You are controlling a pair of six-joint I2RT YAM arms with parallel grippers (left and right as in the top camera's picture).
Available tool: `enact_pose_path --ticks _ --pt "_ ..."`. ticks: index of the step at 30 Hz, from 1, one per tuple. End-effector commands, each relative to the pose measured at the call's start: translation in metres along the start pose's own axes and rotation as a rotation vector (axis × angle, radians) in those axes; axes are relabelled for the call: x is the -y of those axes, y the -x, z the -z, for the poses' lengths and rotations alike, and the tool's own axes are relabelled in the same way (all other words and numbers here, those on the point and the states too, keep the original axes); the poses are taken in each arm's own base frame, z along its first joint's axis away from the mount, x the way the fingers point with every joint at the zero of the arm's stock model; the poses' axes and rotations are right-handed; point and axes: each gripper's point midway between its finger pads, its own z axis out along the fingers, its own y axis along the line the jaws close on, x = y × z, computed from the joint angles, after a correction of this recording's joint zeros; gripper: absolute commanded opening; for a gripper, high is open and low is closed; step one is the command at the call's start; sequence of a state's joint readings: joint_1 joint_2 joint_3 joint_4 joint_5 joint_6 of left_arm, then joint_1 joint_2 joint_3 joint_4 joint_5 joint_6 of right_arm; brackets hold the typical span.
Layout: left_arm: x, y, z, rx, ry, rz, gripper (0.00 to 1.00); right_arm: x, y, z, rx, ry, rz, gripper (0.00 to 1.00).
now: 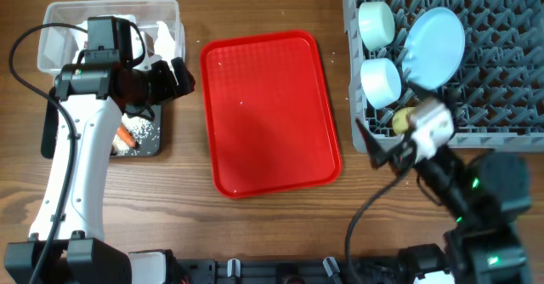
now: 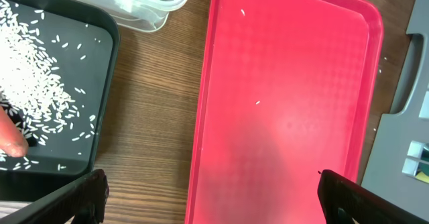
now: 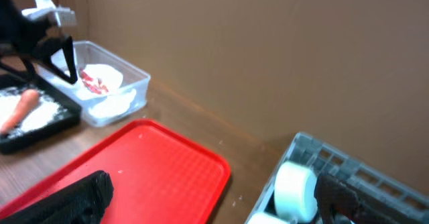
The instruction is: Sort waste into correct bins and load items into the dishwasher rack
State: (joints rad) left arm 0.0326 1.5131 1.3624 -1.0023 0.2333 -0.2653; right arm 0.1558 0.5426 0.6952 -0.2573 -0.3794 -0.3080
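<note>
You look to be at the tail end of the job: the red tray (image 1: 272, 114) lies bare between the bins and the rack (image 1: 493, 105), apart from a few stray grains (image 2: 258, 102). On the waste side, the carrot (image 1: 126, 137) and the rice (image 2: 33, 83) are in the black tray (image 2: 107, 63). The napkins (image 1: 161, 33) and the wrapper (image 3: 94, 83) are in the tub (image 3: 137, 90) just behind it. In the rack the plate (image 1: 433, 46) leans among the pegs, with the mint bowl (image 1: 374, 20) and blue bowl (image 1: 380, 80) on their sides beside it. The cup (image 1: 398, 118) sits near the rack's front corner, partly hidden by your right arm. Your left gripper (image 2: 211, 184) hangs over the strip of table (image 2: 161, 117) between the black tray and the red tray, jaws spread wide with nothing in them. Your right gripper (image 3: 213, 180) is by the rack's near corner, also wide apart and empty. The spoon is not visible in any view (it may be down among the pegs, but that cannot be told from here), so check for it before calling the load finished. If it is in, the next move is only to lift both arms clear without brushing the cup or the tub wall. The grains are probably too small for these fingers to pinch.
</note>
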Motion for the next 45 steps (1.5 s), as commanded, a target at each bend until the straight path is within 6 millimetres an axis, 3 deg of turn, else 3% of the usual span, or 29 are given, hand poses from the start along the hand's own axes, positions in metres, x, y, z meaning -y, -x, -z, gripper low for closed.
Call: enact_pose_path --ticks 1,8,15,19,23,27,45 --pt "0.0 -0.002 -0.003 -0.009 0.001 0.002 1.0 -0.013 -0.024 0.011 0.062 -0.016 0.059 1.0" --pt "0.0 -0.002 -0.003 -0.009 0.001 0.003 1.0 -0.034 -0.073 0.02 0.139 -0.031 0.087 1.0" --pt "0.0 -0.002 -0.003 -0.009 0.001 0.003 1.0 -0.044 -0.101 0.018 0.186 -0.032 0.056 1.0" --pt "0.0 -0.002 -0.003 -0.009 0.001 0.002 1.0 -0.038 -0.109 0.016 0.182 -0.068 -0.038 1.0" --pt "0.001 -0.002 -0.003 -0.009 0.0 0.003 1.0 -0.018 -0.125 0.014 0.155 -0.179 -0.178 1.0" --pt "0.0 -0.002 -0.003 -0.009 0.001 0.003 1.0 -0.018 -0.144 0.012 0.085 -0.193 -0.196 1.0" --pt "0.0 -0.002 -0.003 -0.009 0.001 0.003 1.0 -0.019 -0.145 0.012 0.083 -0.193 -0.196 1.0"
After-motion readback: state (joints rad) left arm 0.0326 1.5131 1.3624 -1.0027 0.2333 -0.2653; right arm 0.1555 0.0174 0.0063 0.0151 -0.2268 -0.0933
